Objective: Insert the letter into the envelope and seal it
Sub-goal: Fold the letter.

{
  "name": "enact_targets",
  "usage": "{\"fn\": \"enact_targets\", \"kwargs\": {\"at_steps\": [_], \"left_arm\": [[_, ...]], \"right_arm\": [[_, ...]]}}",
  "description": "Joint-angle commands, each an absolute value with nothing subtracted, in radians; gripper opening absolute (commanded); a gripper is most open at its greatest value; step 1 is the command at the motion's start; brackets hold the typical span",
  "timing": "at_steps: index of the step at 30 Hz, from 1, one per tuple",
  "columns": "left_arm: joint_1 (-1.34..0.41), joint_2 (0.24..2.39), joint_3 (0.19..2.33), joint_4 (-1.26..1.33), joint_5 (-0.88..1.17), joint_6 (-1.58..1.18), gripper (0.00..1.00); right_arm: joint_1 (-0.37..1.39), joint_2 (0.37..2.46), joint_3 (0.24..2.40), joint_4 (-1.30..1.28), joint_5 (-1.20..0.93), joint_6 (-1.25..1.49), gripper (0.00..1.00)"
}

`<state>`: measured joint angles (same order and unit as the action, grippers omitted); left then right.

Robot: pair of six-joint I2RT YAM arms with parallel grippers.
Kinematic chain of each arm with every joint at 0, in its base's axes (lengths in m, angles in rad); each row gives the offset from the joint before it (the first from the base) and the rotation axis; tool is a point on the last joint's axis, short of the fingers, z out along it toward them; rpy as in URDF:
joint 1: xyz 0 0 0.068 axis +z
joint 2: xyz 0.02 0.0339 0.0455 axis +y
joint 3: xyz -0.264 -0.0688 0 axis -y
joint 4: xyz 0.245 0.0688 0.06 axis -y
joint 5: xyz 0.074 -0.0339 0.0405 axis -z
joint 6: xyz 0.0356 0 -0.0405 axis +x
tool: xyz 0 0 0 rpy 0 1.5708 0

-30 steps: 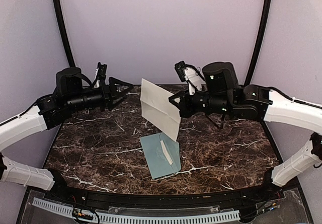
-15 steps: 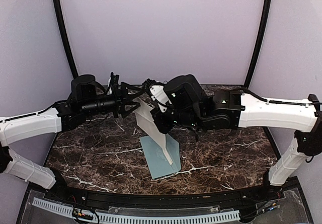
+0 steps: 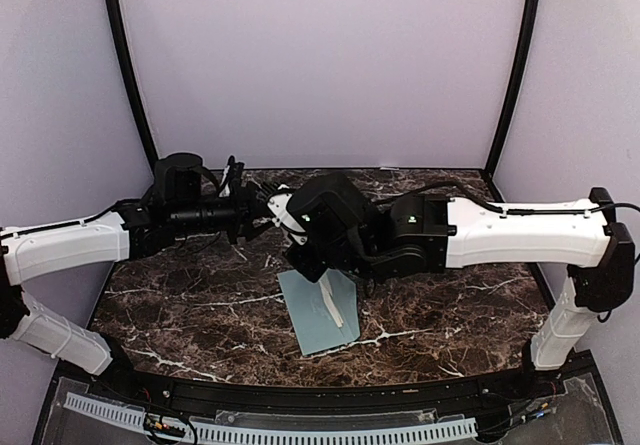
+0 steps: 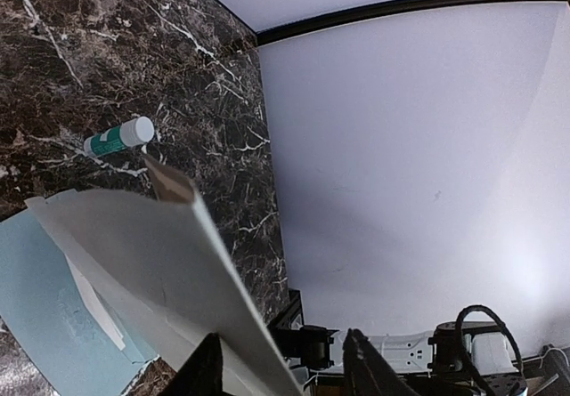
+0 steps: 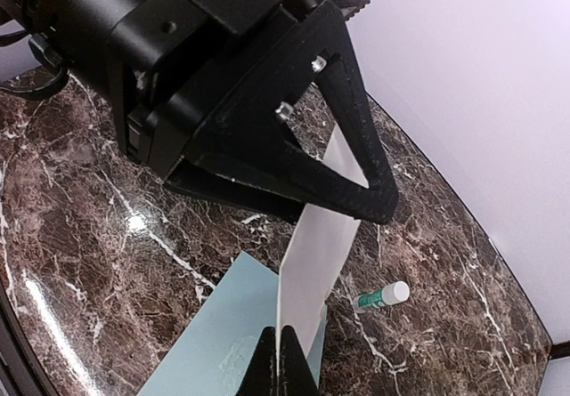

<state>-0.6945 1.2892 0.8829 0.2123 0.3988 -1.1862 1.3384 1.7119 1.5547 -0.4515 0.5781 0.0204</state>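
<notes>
My right gripper [image 5: 287, 365] is shut on the right-hand edge of the letter [image 5: 325, 245], a pale folded sheet held upright on edge over the envelope [image 5: 223, 343]. The pale grey-teal envelope [image 3: 310, 320] lies flat on the marble table, near the front centre. My left gripper [image 4: 287, 369] has reached in from the left and straddles the letter's [image 4: 160, 254] left-hand end. One finger is against the sheet and the other stands apart from it, so the jaws are open. From above, both wrists meet over the envelope and hide most of the letter.
A small white-and-green glue stick [image 5: 385, 295] lies on the marble just beyond the envelope [image 4: 36, 280]; the left wrist view shows the glue stick [image 4: 120, 138] too. The black frame and lilac walls close the table's back and sides.
Both arms have swung in towards the centre. The right one has brought the letter down over the envelope. The left gripper has reached the letter's left-hand end and its jaws have narrowed round it.
</notes>
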Motion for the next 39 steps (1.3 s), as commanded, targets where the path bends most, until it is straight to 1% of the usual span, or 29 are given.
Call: {"fn": "enact_targets", "kwargs": {"at_steps": [1, 7, 9, 10, 14, 17, 20, 21, 23, 24, 25, 28, 29, 30, 32, 35, 37, 39], "left_arm": [[-0.699, 1.288, 0.924, 0.149, 0.398, -1.16, 0.41], [-0.698, 1.312, 0.939, 0.113, 0.423, -1.137, 0.31], [-0.698, 1.323, 0.942, 0.112, 0.436, -1.139, 0.25], [-0.699, 1.331, 0.945, 0.112, 0.444, -1.138, 0.23], [-0.698, 1.344, 0.951, 0.107, 0.452, -1.138, 0.12], [-0.698, 1.346, 0.947, 0.109, 0.452, -1.148, 0.01], [-0.698, 1.344, 0.936, 0.122, 0.451, -1.163, 0.0], [-0.698, 1.342, 0.934, 0.127, 0.45, -1.168, 0.0], [-0.698, 1.338, 0.934, 0.129, 0.438, -1.169, 0.0], [-0.696, 1.335, 0.934, 0.131, 0.433, -1.168, 0.0], [-0.696, 1.329, 0.934, 0.132, 0.42, -1.167, 0.0], [-0.684, 1.31, 0.938, 0.139, 0.398, -1.153, 0.0], [-0.68, 1.299, 0.939, 0.138, 0.385, -1.147, 0.0], [-0.671, 1.292, 0.937, 0.137, 0.376, -1.133, 0.0], [-0.654, 1.266, 0.926, 0.143, 0.353, -1.11, 0.0], [-0.632, 1.221, 0.912, 0.149, 0.336, -1.067, 0.0], [-0.619, 1.196, 0.905, 0.166, 0.341, -1.027, 0.0], [-0.611, 1.175, 0.899, 0.19, 0.354, -0.98, 0.0]], "right_arm": [[1.349, 1.722, 1.595, -0.456, 0.639, 0.006, 0.0], [1.362, 1.744, 1.612, -0.482, 0.673, -0.039, 0.0], [1.37, 1.759, 1.626, -0.492, 0.688, -0.057, 0.0], [1.376, 1.771, 1.629, -0.493, 0.7, -0.066, 0.0], [1.392, 1.798, 1.645, -0.51, 0.731, -0.089, 0.0], [1.396, 1.809, 1.646, -0.514, 0.743, -0.096, 0.0], [1.399, 1.815, 1.644, -0.517, 0.759, -0.099, 0.01], [1.399, 1.817, 1.644, -0.518, 0.763, -0.101, 0.07], [1.399, 1.817, 1.642, -0.519, 0.767, -0.102, 0.22], [1.4, 1.814, 1.639, -0.52, 0.768, -0.098, 0.34], [1.4, 1.81, 1.635, -0.521, 0.765, -0.094, 0.39], [1.4, 1.783, 1.617, -0.517, 0.739, -0.064, 0.6], [1.4, 1.766, 1.604, -0.514, 0.729, -0.051, 0.69], [1.401, 1.746, 1.59, -0.508, 0.712, -0.036, 0.75], [1.4, 1.691, 1.557, -0.484, 0.679, -0.012, 0.83], [1.396, 1.594, 1.494, -0.425, 0.607, 0.011, 0.94], [1.379, 1.526, 1.45, -0.379, 0.55, 0.047, 0.98], [1.342, 1.469, 1.412, -0.34, 0.486, 0.088, 0.99]]}}
